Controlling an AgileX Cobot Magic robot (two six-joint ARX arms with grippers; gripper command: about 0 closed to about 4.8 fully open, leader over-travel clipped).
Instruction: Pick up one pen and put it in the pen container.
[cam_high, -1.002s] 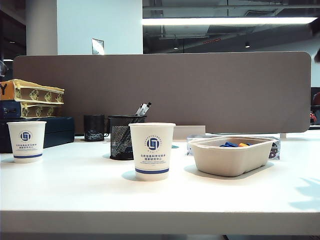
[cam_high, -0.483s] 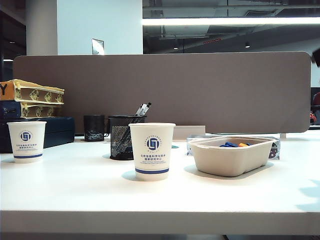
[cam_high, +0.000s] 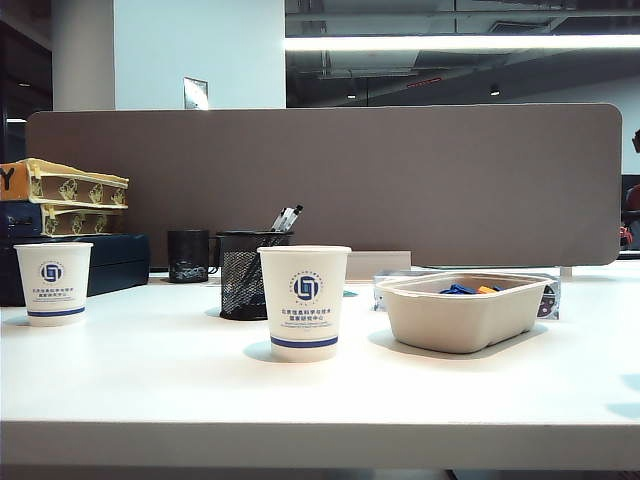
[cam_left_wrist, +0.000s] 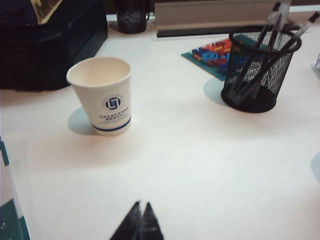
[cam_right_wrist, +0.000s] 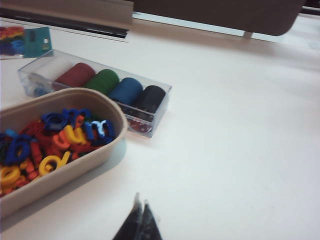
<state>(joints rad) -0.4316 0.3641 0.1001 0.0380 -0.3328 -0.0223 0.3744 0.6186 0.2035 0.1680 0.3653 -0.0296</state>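
The pen container (cam_high: 243, 275), a black wire-mesh cup, stands behind the middle paper cup (cam_high: 304, 300). Pens (cam_high: 287, 217) lean out of its top. In the left wrist view the pen container (cam_left_wrist: 262, 70) holds three slim pens (cam_left_wrist: 272, 30), tilted, with dark tips up. My left gripper (cam_left_wrist: 141, 205) is shut with nothing in it, over bare table well short of the container and a paper cup (cam_left_wrist: 102, 95). My right gripper (cam_right_wrist: 141, 202) is also shut and empty, over bare table beside the beige tray (cam_right_wrist: 107, 102). Neither gripper shows in the exterior view.
A second paper cup (cam_high: 53, 282) stands at the left, with a solid black cup (cam_high: 188, 256) and dark boxes (cam_high: 110, 262) behind. The tray (cam_high: 465, 310) holds coloured plastic letters (cam_right_wrist: 55, 145). A clear box of coloured cylinders (cam_right_wrist: 100, 85) lies beyond it. A grey divider (cam_high: 330, 180) closes the back.
On the table nothing has moved. A dark shape at the exterior view's right edge has sunk lower, and the shadows on the table's front right have shrunk.
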